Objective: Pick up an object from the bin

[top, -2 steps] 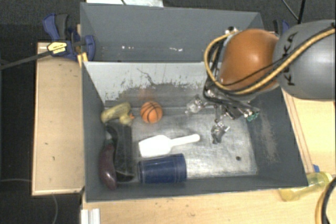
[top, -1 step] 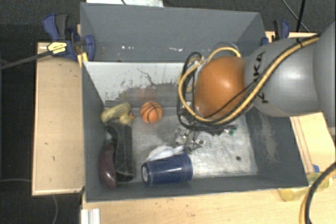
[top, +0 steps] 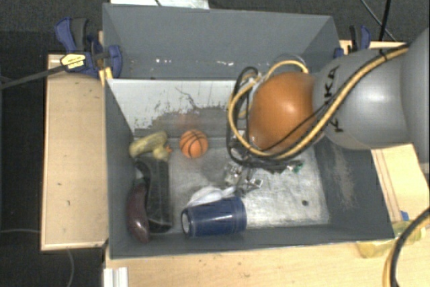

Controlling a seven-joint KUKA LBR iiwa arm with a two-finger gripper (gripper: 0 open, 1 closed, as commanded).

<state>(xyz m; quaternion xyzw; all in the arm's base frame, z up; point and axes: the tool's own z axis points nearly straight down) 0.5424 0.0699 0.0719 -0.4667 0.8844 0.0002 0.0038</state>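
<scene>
Just beyond the blue cup (top: 213,218) lying on its side, the tool (top: 243,178) hangs low over the bin (top: 306,201) floor; open or closed, I cannot tell.

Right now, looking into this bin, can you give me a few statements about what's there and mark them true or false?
The blue cup lies on its side in the bin. True.
The small orange ball sits inside the cup. False: it lies apart on the floor, next to a yellow toy.
The robot's arm reaches in from the picture's right. True.
The purple eggplant lies under the arm. False: it lies at the picture's left, beside a black thing.
</scene>
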